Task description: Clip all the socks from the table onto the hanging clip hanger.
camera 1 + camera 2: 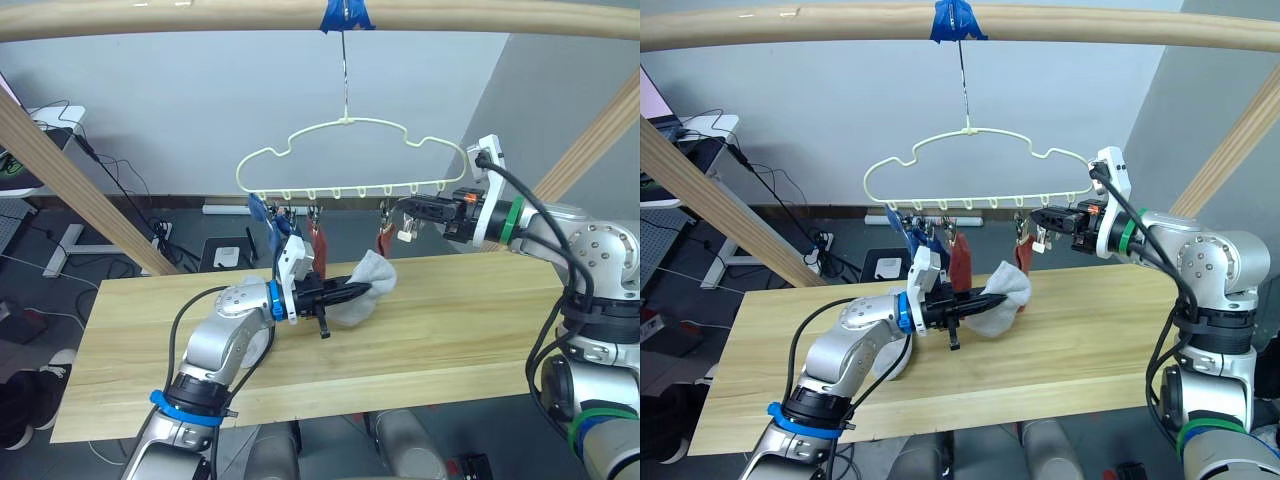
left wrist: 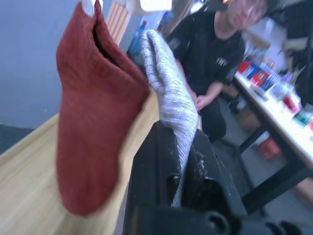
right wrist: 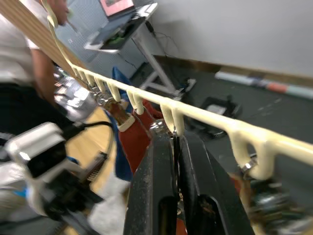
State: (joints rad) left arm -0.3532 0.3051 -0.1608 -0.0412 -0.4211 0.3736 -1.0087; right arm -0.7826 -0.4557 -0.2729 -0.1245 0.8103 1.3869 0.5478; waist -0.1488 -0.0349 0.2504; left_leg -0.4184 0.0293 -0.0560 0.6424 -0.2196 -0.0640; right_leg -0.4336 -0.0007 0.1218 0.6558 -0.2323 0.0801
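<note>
Sock (image 1: 368, 288), grey, clamped in left jaws (image 1: 352, 291); right jaws (image 1: 405, 207) pinched on hanger (image 1: 350, 160) clip (image 3: 172, 128). Next: lift cuff into that clip.

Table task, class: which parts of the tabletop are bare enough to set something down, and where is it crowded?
The table is bare along its right half and near-left corner. It is crowded mid-back, where the left gripper holds the grey sock under the clip hanger.

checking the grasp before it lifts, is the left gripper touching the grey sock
Touching. The left wrist view shows the left gripper with its fingers shut on the grey sock, the fabric pinched between them.
</note>
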